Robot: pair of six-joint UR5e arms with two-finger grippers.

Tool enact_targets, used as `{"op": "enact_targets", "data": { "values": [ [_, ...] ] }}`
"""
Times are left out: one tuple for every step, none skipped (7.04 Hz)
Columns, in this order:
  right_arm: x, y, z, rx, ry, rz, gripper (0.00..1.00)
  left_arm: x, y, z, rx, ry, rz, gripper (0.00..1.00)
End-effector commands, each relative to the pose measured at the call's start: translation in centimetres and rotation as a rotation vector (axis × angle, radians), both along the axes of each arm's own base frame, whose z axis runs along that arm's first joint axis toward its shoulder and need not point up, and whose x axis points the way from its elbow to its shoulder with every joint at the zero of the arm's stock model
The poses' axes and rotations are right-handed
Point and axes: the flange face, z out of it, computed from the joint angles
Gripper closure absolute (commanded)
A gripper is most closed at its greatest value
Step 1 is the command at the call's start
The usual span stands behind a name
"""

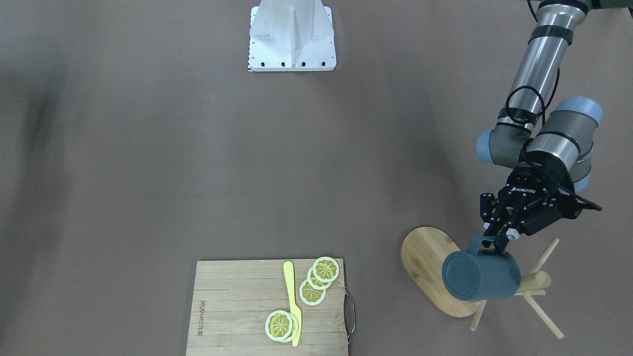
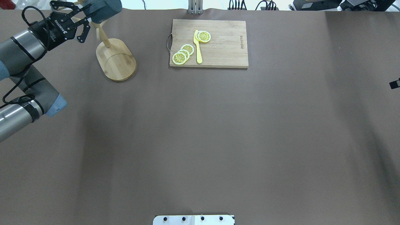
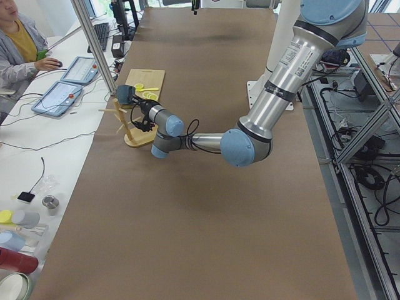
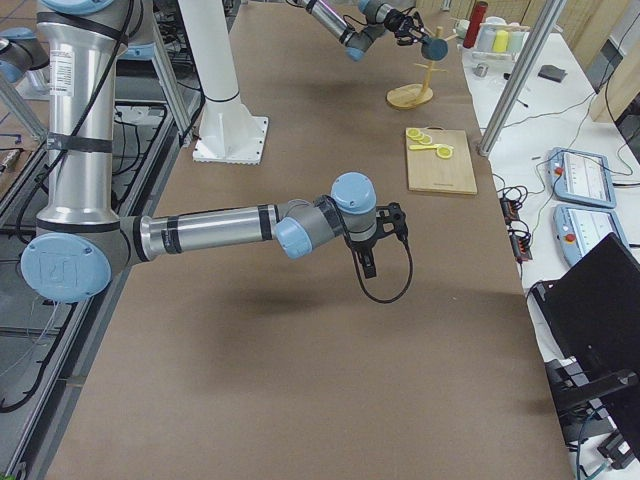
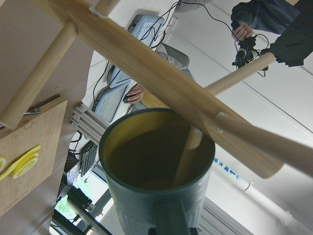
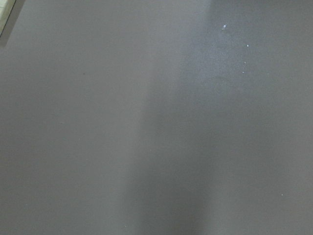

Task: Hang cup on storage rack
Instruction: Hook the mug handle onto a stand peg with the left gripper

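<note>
L gripper: jaws closed on cup handle. Cup: on its side at rack top, peg inside mouth. Step: hanging. Next: seat cup on peg, release. R gripper: jaws open.

light: bright, even | shadows: soft broad bands across table | left wrist view: backlit glare

Matt teal cup, pale wooden storage rack, matt brown table

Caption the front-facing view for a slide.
Left fingers hold the blue cup by its handle at the wooden rack; lemon slices lie on a cutting board.
</note>
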Motion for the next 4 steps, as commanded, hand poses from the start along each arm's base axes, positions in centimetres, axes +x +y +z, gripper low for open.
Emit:
{"op": "enact_targets", "data": {
  "values": [
    [-0.07,-0.02,-0.03,0.000,0.000,-0.001,0.00,-0.08,0.09,0.35,-0.003,-0.007,-0.003,0.84],
    [-0.06,0.02,-0.40,0.004,-0.002,0.000,0.00,-0.28,0.37,1.08,-0.008,-0.018,-0.005,0.57],
    [-0.04,0.11,-0.64,0.008,-0.003,0.001,0.00,-0.29,0.37,1.08,-0.009,-0.017,-0.007,0.39],
    [0.05,0.18,-0.80,0.010,-0.004,0.004,0.00,-0.27,0.34,1.16,-0.011,-0.019,-0.007,0.30]
  ]
}}
